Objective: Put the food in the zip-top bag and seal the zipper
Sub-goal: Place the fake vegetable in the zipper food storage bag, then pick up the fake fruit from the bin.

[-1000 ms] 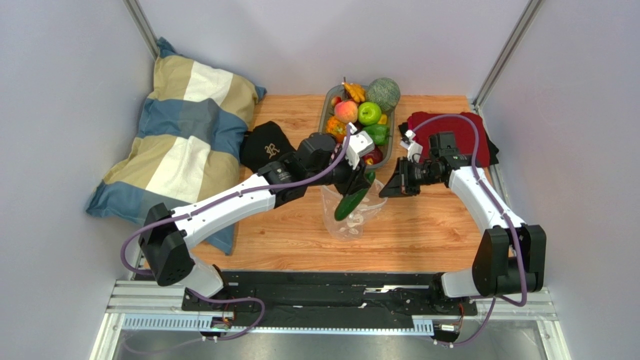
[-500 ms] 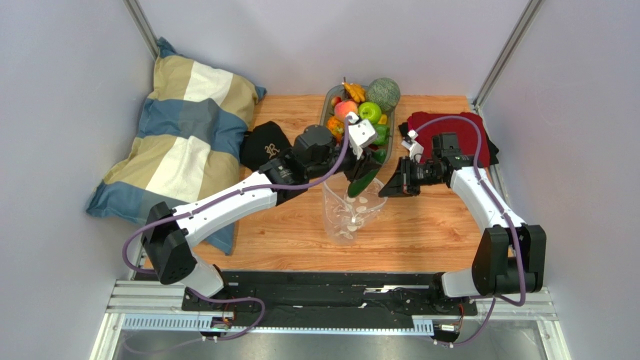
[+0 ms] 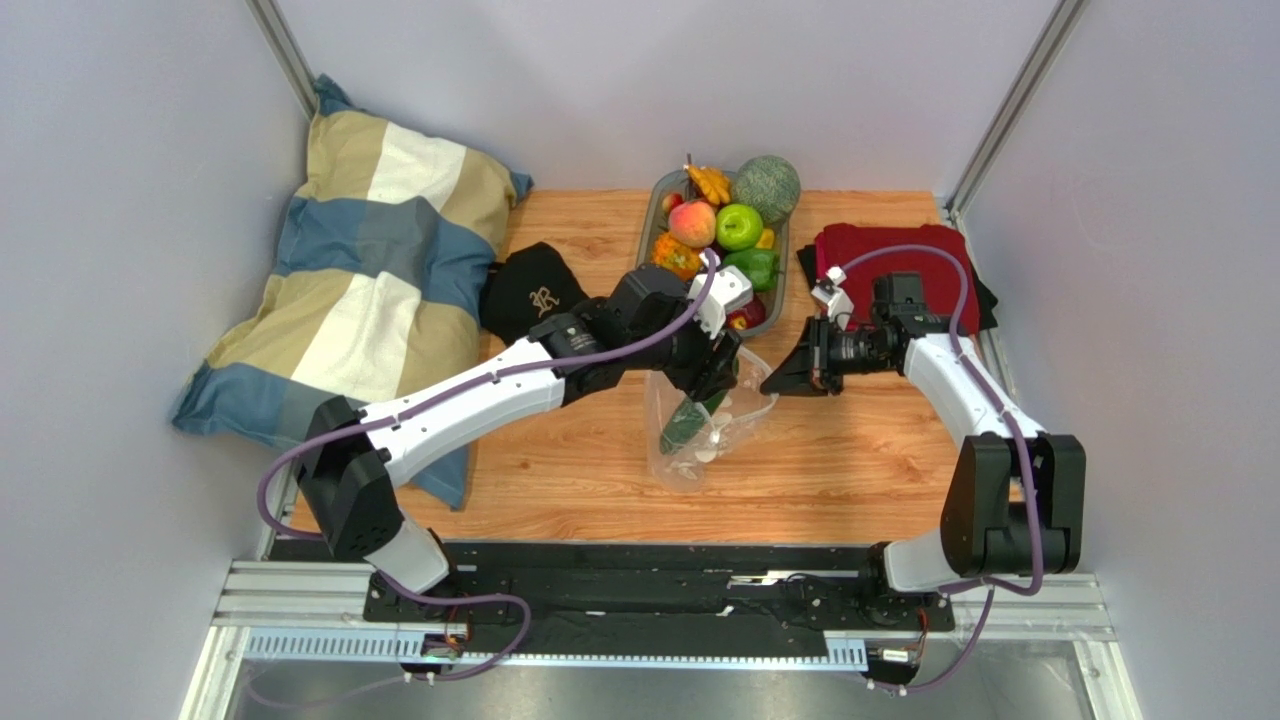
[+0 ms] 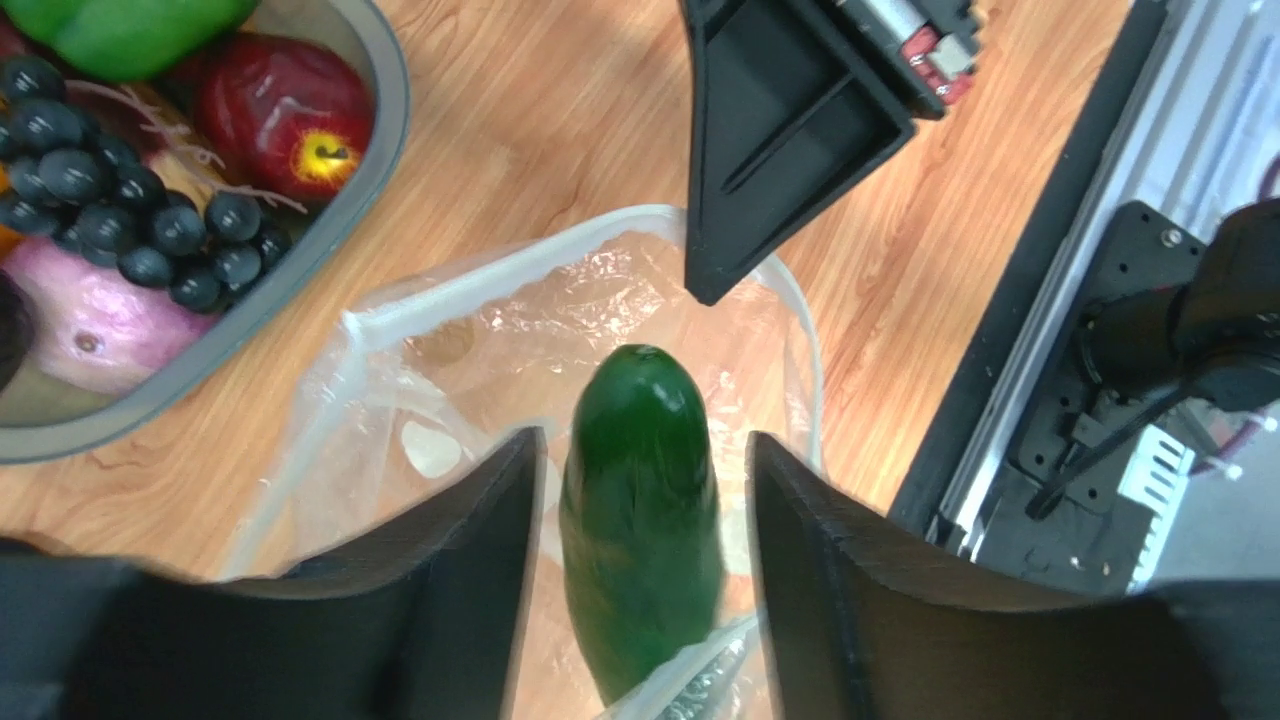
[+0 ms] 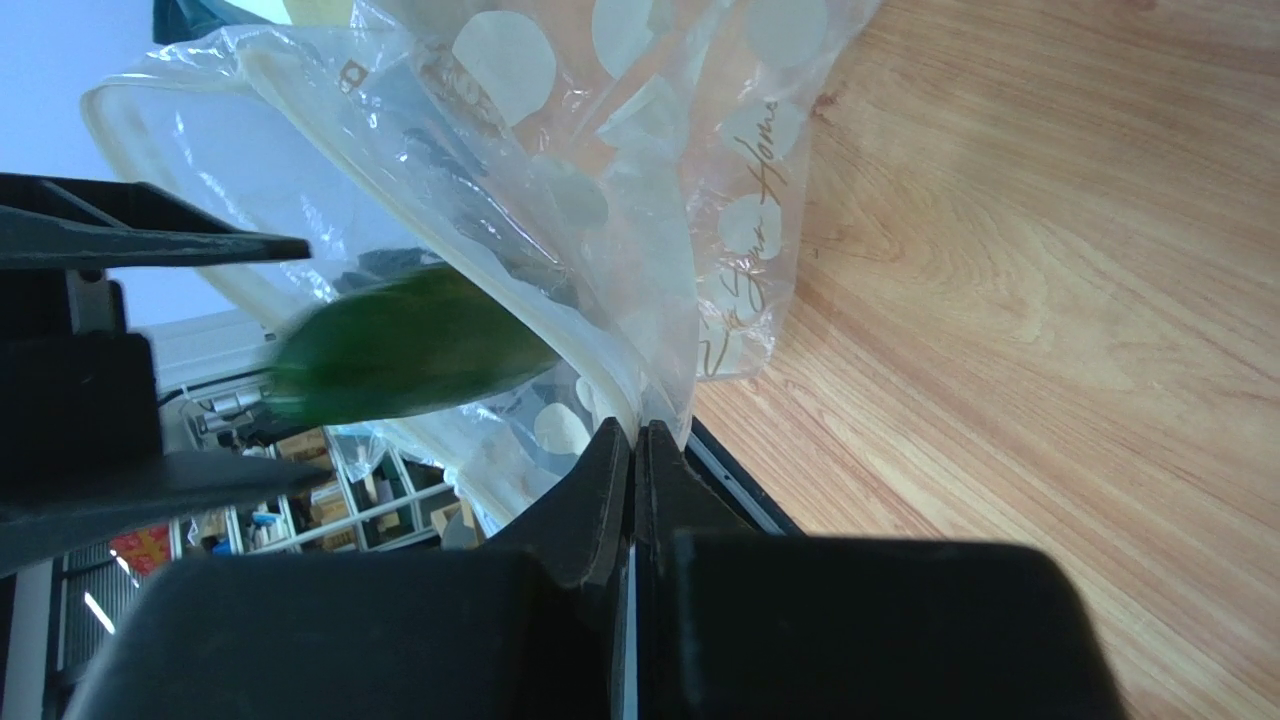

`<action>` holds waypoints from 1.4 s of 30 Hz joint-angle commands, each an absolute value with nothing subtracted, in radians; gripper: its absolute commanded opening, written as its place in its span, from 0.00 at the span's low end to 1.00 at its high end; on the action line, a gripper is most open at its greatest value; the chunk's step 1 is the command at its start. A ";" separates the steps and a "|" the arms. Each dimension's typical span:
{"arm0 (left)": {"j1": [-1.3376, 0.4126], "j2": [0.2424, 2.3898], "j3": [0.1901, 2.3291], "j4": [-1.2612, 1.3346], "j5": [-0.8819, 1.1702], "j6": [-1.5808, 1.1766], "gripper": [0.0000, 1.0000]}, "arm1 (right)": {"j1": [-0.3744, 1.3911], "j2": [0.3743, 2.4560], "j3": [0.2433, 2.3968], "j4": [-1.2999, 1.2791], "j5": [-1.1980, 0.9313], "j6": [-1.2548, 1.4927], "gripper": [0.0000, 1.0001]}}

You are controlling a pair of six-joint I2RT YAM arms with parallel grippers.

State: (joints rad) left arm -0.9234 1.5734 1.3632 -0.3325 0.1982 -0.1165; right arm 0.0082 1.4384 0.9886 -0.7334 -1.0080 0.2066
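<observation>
The clear dotted zip-top bag (image 3: 732,417) stands open on the wooden table, its mouth up. My right gripper (image 3: 769,383) is shut on the mouth edge by the zipper (image 4: 496,278) and holds it up; its closed fingertips (image 5: 634,435) pinch the plastic (image 5: 676,195). A green cucumber (image 3: 687,425) sits partly inside the bag, blurred in the right wrist view. My left gripper (image 3: 706,375) is open above the mouth (image 4: 642,447), with a gap on each side of the cucumber. The cucumber also shows through the plastic in the right wrist view (image 5: 406,360).
A grey tray (image 3: 649,218) of fruit and vegetables stands behind the bag; its rim (image 4: 323,263) shows with grapes and an apple inside. A black cap (image 3: 529,293) and checked pillow (image 3: 361,285) lie left, a red cloth (image 3: 917,255) right.
My left gripper lifted the cucumber back toward the tray, then came down over the bag mouth and opened; the cucumber now sits lower, inside the bag. The right gripper kept hold of the edge.
</observation>
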 commanded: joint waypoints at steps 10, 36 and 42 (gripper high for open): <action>-0.767 1.557 1.641 -0.387 0.218 -0.117 0.96 | 0.009 1.396 0.966 -0.696 -0.943 0.187 0.00; -0.508 2.279 2.189 -0.253 0.336 -0.245 0.99 | 0.009 1.410 0.968 -0.707 -0.910 0.172 0.00; -0.506 2.324 2.195 -0.241 0.310 -0.259 0.99 | 0.009 1.420 0.974 -0.709 -0.914 0.172 0.00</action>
